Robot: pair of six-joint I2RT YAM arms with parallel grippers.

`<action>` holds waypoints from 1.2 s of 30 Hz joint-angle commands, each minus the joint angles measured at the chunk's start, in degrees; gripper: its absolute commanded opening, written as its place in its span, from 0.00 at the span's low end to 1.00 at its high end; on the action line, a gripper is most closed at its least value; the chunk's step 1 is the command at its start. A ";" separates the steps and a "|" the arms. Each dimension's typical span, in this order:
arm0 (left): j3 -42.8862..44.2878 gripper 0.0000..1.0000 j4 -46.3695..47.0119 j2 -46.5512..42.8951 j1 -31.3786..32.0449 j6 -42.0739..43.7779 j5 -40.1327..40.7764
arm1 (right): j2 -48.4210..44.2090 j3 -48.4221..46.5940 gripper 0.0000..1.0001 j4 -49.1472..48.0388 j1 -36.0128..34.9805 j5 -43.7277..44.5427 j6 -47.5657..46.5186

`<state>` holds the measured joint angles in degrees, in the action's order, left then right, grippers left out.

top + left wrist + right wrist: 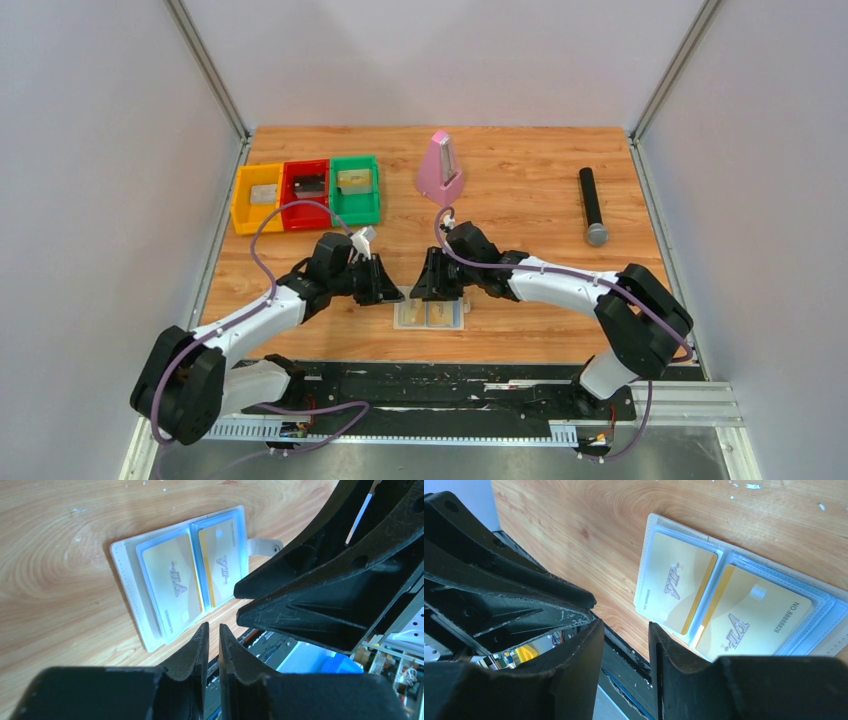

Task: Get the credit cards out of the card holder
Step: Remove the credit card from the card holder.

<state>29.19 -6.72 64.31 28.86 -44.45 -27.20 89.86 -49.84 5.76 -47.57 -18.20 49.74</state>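
The card holder (pixel 123 565) lies open and flat on the wooden surface (pixel 520 210), close to the near edge, between the two arms. Its outside and rim are cream, and its two inner pockets are pale blue and transparent. In each pocket sits one of the credit cards (pixel 170 585). Both are yellow-gold with a darker gold stripe and the letters "VIP", and both are fully inside the pockets.

The top view shows the holder only as a small pale rectangle, but it also shows the things far from it: a yellow bin (pixel 258 195), a red bin (pixel 306 188) and a green bin (pixel 355 185) in a row at the back left, a pink pyramid-shaped object (pixel 440 170) at the back middle, and a black microphone (pixel 592 205) at the right. The wrist views show the print on the cards. The left wrist view also shows a cream closing tab (pixel 262 545) with a snap at one side of the holder.

The left pincer (pixel 213 640) is almost closed, with only a narrow slit between the fingers and nothing in it. It hangs just beside one corner of the holder. The right pincer (pixel 624 645) is a little wider open and also holds nothing. It is over the back edge of the holder, close to the left pincer. Neither one touches the holder.
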 commanded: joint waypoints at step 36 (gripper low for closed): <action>-4.93 0.01 11.83 15.23 -0.03 4.52 0.44 | 10.63 -4.00 0.34 3.66 -0.01 6.14 1.80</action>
<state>25.26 5.45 80.34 28.88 -41.85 -28.91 99.55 -52.49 9.15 -47.44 -13.56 51.37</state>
